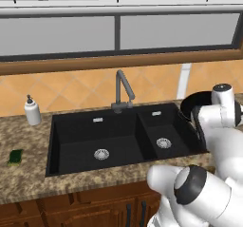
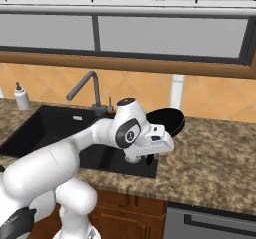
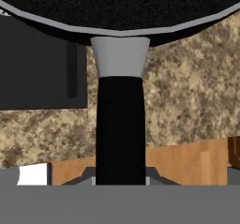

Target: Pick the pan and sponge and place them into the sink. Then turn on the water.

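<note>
Pincer (image 3: pixel 120 178) clamped on the black handle of the pan (image 2: pixel 167 120), mid-right of frame, beside the sink (image 1: pixel 118 140). Sponge (image 1: pixel 15 156) lies lower left on the table (image 1: pixel 28 183).

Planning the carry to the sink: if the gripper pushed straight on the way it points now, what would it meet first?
The countertop. The gripper is shut on the pan's black handle, which runs across the way the gripper points, with the countertop ahead. Beside the pan are the counter and sink; depth there is unclear.
</note>
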Controlling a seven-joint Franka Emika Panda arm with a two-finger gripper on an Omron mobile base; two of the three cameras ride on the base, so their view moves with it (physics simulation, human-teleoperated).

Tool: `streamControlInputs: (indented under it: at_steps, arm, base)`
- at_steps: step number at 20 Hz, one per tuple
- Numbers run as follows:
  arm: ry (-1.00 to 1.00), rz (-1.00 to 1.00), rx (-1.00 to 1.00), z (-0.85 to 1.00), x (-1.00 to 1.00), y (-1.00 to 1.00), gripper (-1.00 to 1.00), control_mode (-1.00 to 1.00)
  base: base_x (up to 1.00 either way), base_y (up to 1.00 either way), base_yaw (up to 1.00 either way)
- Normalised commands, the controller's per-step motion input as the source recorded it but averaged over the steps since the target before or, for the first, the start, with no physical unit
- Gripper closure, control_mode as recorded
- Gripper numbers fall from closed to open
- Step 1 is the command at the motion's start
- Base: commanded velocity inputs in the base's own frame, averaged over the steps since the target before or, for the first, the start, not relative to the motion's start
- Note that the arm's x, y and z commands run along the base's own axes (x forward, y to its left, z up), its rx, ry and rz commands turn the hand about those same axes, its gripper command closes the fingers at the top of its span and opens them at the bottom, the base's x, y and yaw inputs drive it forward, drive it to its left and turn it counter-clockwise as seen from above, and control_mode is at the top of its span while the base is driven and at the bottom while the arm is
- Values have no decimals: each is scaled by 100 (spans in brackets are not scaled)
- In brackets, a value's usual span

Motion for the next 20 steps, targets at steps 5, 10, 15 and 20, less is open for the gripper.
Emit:
streamControlInputs:
  at_steps: [5, 10, 15, 20]
  arm:
    - [3, -19, 0, 3, -18, 90, 100, -100]
    - [-13, -38, 6, 0, -41, 88, 100, -100]
    - [-9, -39, 2, 2, -11, 99, 100, -100]
    - [-8, -32, 0, 10, 0, 100, 100, -100]
  base:
    - [0, 0, 0]
    - [0, 0, 0]
    - [0, 0, 0]
    - [0, 0, 0]
